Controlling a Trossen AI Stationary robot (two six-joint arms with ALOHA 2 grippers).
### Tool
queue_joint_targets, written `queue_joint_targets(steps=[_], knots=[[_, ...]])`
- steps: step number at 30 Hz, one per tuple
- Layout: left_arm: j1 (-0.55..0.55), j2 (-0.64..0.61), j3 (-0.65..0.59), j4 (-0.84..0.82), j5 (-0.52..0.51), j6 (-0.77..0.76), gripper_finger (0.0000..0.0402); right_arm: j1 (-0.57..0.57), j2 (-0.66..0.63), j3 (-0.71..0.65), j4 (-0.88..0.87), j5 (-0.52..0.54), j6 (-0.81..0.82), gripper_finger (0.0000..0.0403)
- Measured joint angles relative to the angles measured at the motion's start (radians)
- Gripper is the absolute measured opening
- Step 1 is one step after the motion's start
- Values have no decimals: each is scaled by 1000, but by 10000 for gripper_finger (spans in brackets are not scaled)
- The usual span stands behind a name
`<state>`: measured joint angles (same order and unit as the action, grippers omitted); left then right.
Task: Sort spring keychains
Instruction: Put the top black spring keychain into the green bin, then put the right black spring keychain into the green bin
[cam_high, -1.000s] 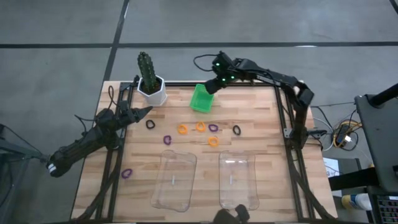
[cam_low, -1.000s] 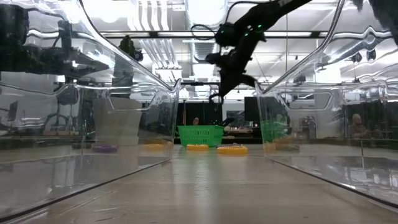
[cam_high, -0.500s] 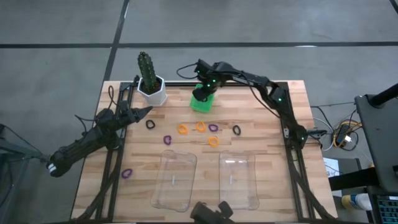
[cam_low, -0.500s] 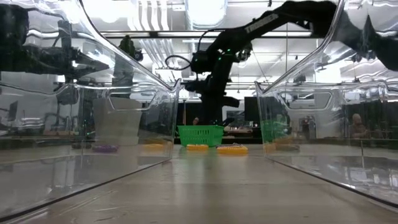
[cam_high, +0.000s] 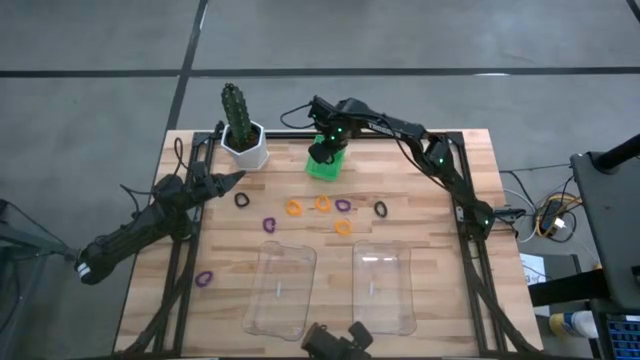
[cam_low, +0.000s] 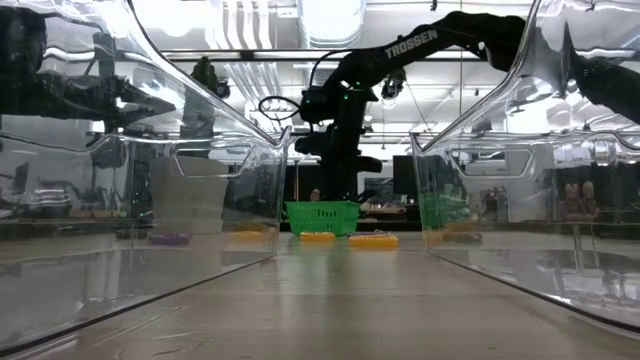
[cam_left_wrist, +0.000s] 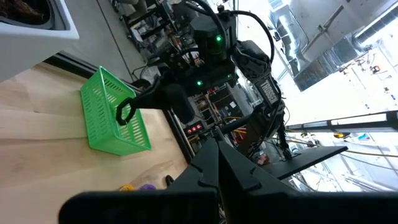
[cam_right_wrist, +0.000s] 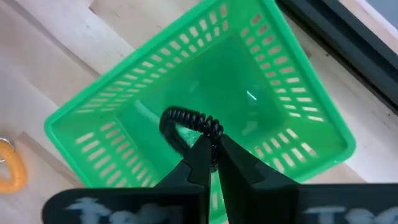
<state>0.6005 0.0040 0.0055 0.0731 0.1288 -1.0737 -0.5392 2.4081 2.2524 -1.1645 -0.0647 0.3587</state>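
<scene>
My right gripper (cam_high: 322, 150) hovers over the green basket (cam_high: 323, 164) near the table's far edge, shut on a black spring keychain (cam_right_wrist: 185, 122). The left wrist view shows that loop (cam_left_wrist: 124, 112) hanging just above the basket (cam_left_wrist: 115, 118). More keychains lie flat on the wood: black ones (cam_high: 241, 199) (cam_high: 380, 209), purple ones (cam_high: 269, 224) (cam_high: 343, 205) (cam_high: 204, 279) and orange ones (cam_high: 293, 208) (cam_high: 323, 203) (cam_high: 343, 227). My left gripper (cam_high: 237, 179) waits shut near the left edge, beside the nearer black keychain. My right gripper pinches the black spring keychain between its two fingertips (cam_right_wrist: 200, 154) at one side of the coiled loop (cam_right_wrist: 211, 132). The fingers come from above, pointing down into the basket's opening. The loop sticks out past the fingertips, lifted clear of the basket.
Two clear trays (cam_high: 280, 288) (cam_high: 383, 290) sit side by side at the near edge. A cactus in a white pot (cam_high: 243, 138) stands at the far left, close to the basket. Bare wood lies between the trays and the keychain row.
My right gripper has moved toward the table's left and come down over the green basket, staying shut on the black keychain. Its arm has swung across the far edge with it. My left arm has kept still.
</scene>
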Motion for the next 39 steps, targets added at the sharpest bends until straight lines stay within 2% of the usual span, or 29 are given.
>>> queue_joint_targets(steps=[4,14,17,21,29,36,39], knots=[[0,0,0,0,0,0,0,1,0,0,0,-15,-1,27],[0,0,0,1,0,0,0,6,-2,-1,-11,-72,0,122],[0,0,0,1,0,0,0,7,-11,-2,-41,-144,0,136],[0,0,0,1,0,0,0,20,-35,-2,-126,-179,-38,143],[0,1,0,2,0,-37,0,64,-90,-2,-224,-180,-106,114],[0,2,0,2,0,-42,0,93,-160,-8,-287,-191,-155,22],[0,2,0,2,0,-42,0,101,-196,-24,-299,-191,-161,12]])
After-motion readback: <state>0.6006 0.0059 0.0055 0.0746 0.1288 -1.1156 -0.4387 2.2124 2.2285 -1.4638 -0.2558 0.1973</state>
